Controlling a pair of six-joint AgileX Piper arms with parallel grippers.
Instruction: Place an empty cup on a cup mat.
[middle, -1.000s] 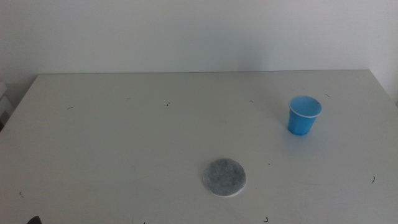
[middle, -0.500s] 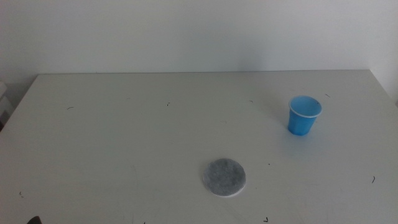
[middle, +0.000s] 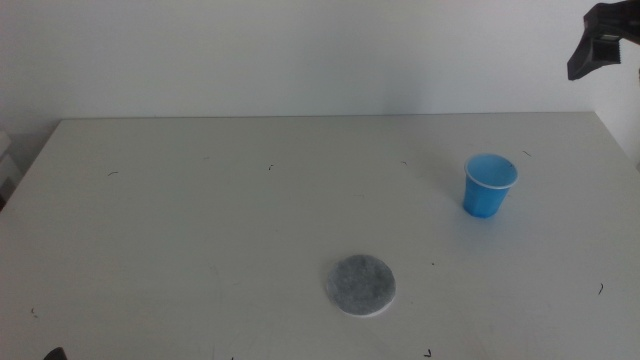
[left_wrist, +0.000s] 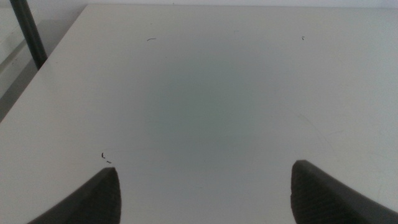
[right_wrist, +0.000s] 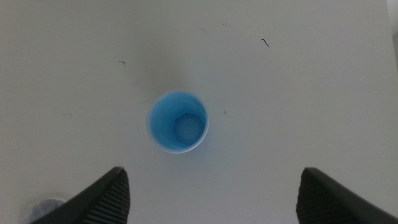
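Note:
The blue cup stands upright and empty on the white table at the right. The grey speckled cup mat lies flat near the front middle, well apart from the cup. A dark part of my right arm shows high at the top right corner. In the right wrist view my right gripper is open, high above the cup, with the mat's edge at the picture's corner. My left gripper is open over bare table at the front left.
The white table has only small dark specks. Its back edge meets a pale wall. A dark post stands off the table's edge in the left wrist view.
A dark part of my right arm has come into the middle view at the top right. The cup and the mat have not moved.

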